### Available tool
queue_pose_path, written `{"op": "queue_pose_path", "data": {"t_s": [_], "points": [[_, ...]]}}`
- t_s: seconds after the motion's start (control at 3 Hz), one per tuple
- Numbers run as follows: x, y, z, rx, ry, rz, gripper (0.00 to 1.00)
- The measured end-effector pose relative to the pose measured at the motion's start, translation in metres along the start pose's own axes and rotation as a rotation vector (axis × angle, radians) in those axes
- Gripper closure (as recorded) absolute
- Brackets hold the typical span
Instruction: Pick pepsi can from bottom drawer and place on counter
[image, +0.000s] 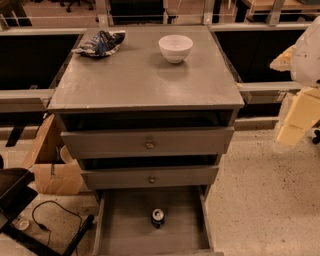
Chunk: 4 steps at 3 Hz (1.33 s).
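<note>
- Spotting the pepsi can (158, 218) standing upright mid-floor in the open bottom drawer (120, 227).
- Seeing the gripper (298, 116) hanging beyond the counter's (145, 82) right edge, perhaps angled downward; failing to tell whether clenched or released.
- Noting a white bowl (175, 48) near the far edge, chip bag (100, 43) at far left corner.

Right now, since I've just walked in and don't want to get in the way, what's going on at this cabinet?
A robot is set to fetch a drink can, but nothing has been grasped yet. Its gripper hangs at the right edge of the view, beside the cabinet and well away from the drawers. The pepsi can stands upright in the open bottom drawer, untouched. The counter carries a white bowl and a crumpled chip bag.
</note>
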<state>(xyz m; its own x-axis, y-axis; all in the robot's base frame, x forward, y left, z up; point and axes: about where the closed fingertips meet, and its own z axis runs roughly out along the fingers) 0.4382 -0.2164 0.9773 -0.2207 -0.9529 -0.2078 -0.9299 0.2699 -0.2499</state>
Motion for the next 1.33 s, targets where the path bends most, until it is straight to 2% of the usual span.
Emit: {"op": "queue_pose_path", "data": {"t_s": [0.33, 0.67, 1.0, 1.33], "points": [[0.0, 0.0, 0.0, 0.0, 0.0, 0.0, 0.0], [-0.001, 0.007, 0.025, -0.021, -0.044, 0.031, 0.0], [-0.001, 0.035, 0.079, -0.077, -0.151, 0.085, 0.0], [0.005, 0.074, 0.141, -0.131, -0.289, 0.144, 0.0]]}}
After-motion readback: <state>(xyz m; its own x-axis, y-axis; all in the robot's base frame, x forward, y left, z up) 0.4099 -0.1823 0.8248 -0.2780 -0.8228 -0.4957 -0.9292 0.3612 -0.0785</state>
